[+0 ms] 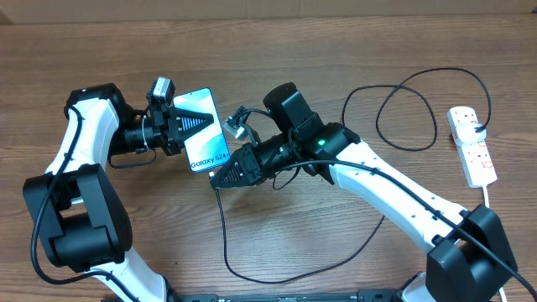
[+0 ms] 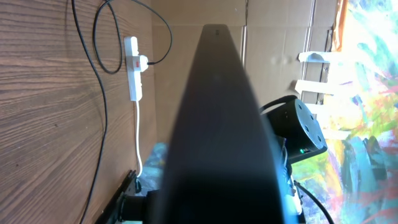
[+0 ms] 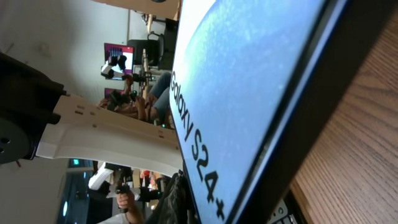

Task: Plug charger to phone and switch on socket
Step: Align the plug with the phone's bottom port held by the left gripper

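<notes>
Gripping phone [image 1: 207,148] in left tool [image 1: 195,123], right tool [image 1: 217,178] pinching charger [image 1: 223,235] beside it

We take this for a robotics lab or shared research workspace, not a home. Two white-and-black robot arms, the left arm [image 1: 80,136] and the right arm [image 1: 394,188], stand at a wood-grain table [image 1: 277,42], and a white power strip [image 1: 472,144] lies on it. Beyond the table, our right wrist view catches several people [image 3: 142,99] and a lit monitor [image 3: 117,53] in an open room. Our left wrist view shows a plain brown board wall [image 2: 273,37] and a brightly painted surface [image 2: 367,106].
</notes>
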Robot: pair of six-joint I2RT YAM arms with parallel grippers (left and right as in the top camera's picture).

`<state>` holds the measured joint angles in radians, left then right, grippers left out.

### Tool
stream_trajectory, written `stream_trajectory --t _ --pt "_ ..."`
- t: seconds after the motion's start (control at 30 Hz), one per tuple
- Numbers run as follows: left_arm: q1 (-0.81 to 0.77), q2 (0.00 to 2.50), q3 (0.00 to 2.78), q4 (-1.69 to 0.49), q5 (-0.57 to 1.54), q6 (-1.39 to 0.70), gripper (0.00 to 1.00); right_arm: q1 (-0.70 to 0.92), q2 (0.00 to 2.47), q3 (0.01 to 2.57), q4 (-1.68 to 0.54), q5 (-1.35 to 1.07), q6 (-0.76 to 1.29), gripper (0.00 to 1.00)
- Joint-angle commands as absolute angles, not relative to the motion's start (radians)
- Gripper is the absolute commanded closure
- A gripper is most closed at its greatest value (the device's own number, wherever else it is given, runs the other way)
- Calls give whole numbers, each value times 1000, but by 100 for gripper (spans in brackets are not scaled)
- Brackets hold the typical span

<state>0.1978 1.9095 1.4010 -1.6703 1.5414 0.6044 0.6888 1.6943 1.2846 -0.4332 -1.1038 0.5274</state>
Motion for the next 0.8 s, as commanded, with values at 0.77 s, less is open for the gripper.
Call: stream_trajectory --t 0.77 --pt "196 1888 1409 -1668 1565 606 96 672 1695 1295 -363 -1045 626 96"
